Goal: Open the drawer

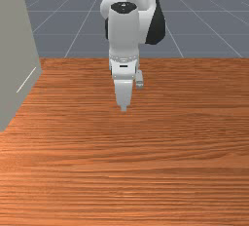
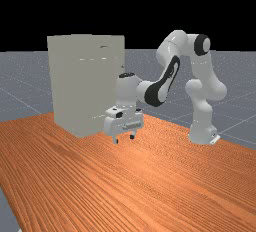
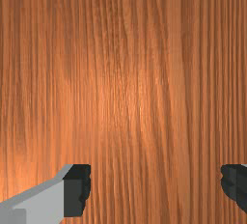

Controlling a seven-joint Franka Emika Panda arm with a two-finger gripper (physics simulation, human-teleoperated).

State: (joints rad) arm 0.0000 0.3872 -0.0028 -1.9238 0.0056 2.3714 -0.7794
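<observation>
Over the wooden table, tool spread wide, pointing down, tall pale cabinet standing near.

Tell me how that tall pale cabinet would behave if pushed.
The cabinet looks stiff, given its flat, straight-edged walls. It is probably heavy, being far bulkier than the gripper. Pushed high up, it might tip, since it stands taller than wide.

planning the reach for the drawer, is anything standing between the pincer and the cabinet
Nothing visible does: the open pincer hangs above the table, the cabinet stands toward the front view's left, and no obstacle shows in the gap there or in the far view.
</observation>
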